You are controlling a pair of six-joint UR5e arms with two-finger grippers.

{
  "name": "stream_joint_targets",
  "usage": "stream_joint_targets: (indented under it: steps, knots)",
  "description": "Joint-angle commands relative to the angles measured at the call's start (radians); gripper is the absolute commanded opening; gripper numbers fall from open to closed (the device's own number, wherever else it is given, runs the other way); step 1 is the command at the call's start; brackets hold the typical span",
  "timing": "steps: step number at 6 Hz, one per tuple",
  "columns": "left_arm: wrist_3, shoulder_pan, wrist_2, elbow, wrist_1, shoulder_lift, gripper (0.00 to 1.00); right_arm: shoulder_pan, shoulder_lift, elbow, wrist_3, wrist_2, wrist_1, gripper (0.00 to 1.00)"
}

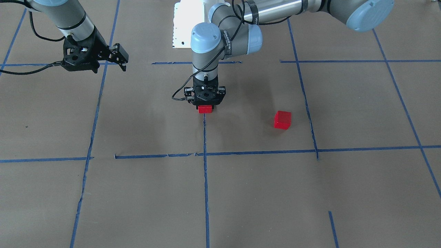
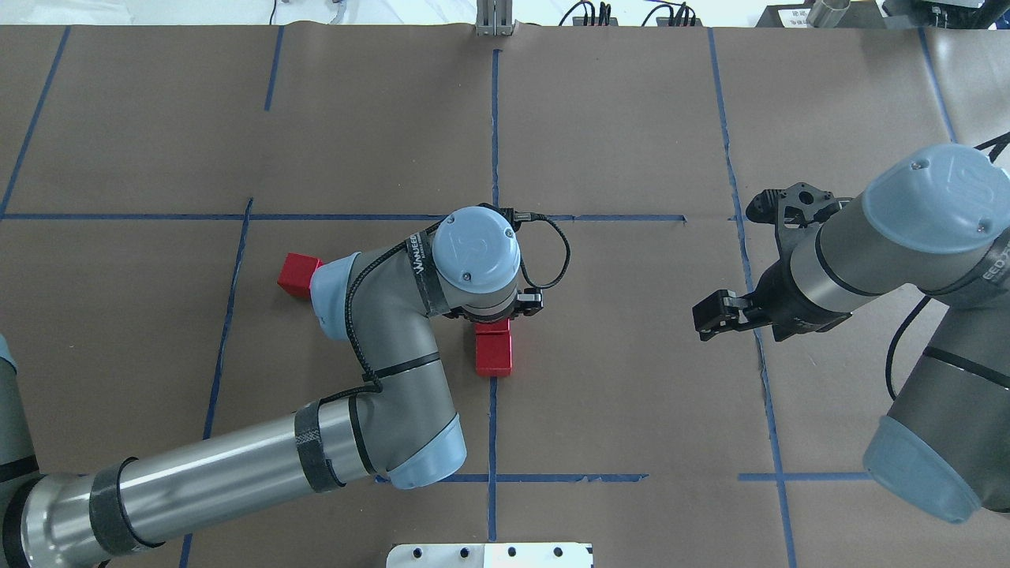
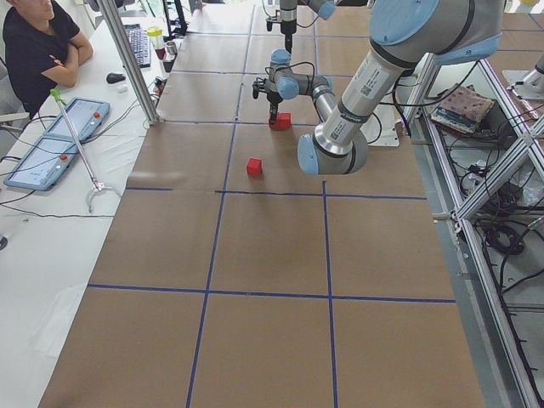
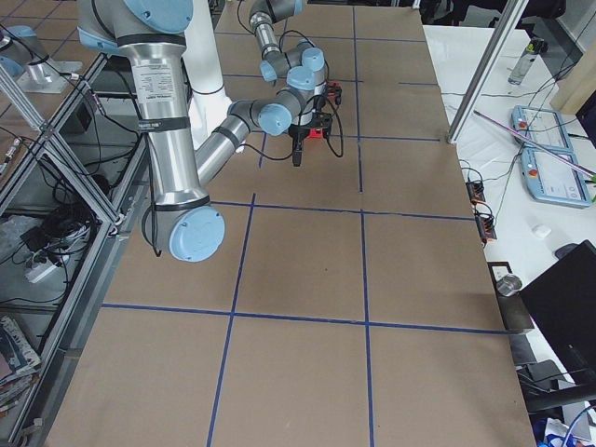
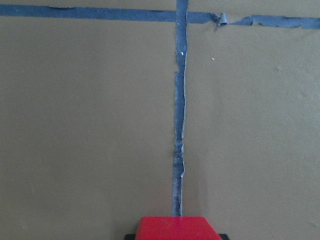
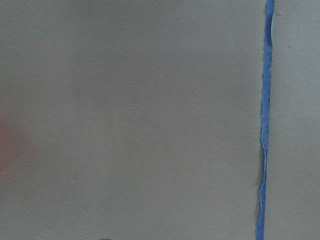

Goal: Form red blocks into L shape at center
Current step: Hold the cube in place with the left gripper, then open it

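Note:
Two red blocks lie in a line on the blue tape at the center. My left gripper points straight down and is opening around the farther one, which rests on the paper and shows at the bottom of the left wrist view. In the front view my left gripper hides the nearer one. The third red block sits alone on the robot's left and also shows in the front view. My right gripper hangs open and empty above the paper, far to the right.
The table is brown paper with a grid of blue tape lines. A white plate sits at the robot's base. A person sits at a side desk beyond the table's far edge.

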Motion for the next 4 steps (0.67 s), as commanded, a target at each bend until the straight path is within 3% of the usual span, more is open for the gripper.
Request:
stream_joint_targets:
  steps: [1,2,3,4]
  knots:
    - [0.0,0.001,-0.002,-0.002,-0.001,0.001,0.88,0.0,0.0,0.001,0.0,0.002,0.0,1.0]
    - [0.0,0.001,-0.002,-0.008,-0.001,0.001,1.0,0.0,0.0,0.001,0.0,0.002,0.0,1.0]
    - [0.001,-0.002,-0.005,-0.068,0.002,0.019,1.0,0.0,0.0,0.003,0.0,0.002,0.0,1.0]
    - [0.009,-0.022,-0.005,-0.216,0.005,0.108,0.99,0.004,0.0,0.003,0.0,0.002,0.0,1.0]
